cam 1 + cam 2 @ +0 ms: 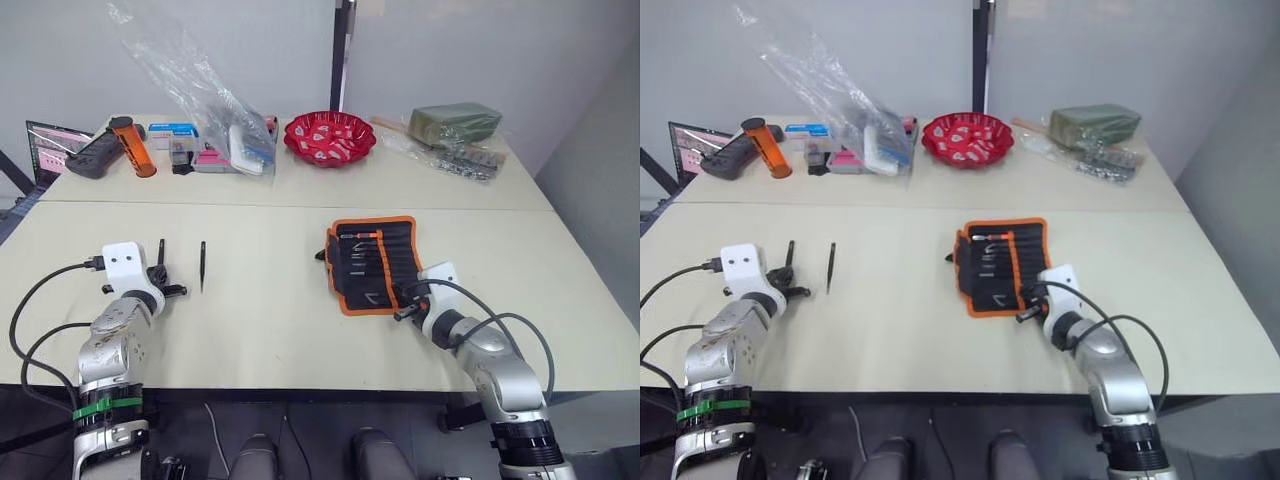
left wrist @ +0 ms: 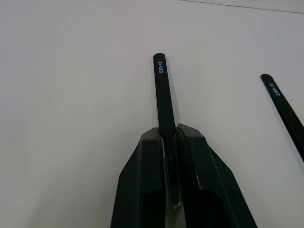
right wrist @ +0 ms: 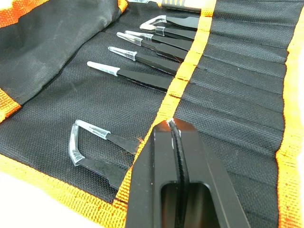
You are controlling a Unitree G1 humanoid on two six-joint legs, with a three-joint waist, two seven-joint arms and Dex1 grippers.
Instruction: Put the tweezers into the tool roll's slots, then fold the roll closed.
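The left gripper [image 2: 170,135] is clenched on one pair of tweezers [image 2: 161,90], which lies flat on the table [image 1: 260,320] and projects beyond the fingertips. A second pair [image 2: 285,111] lies just beside it, apart. The right gripper [image 3: 170,124] is pressed closed, empty, its tips at the orange trim [image 3: 183,80] of the open tool roll [image 1: 372,262]. Several capped tweezers [image 3: 137,76] sit in the slots [image 3: 237,109] just beyond those tips.
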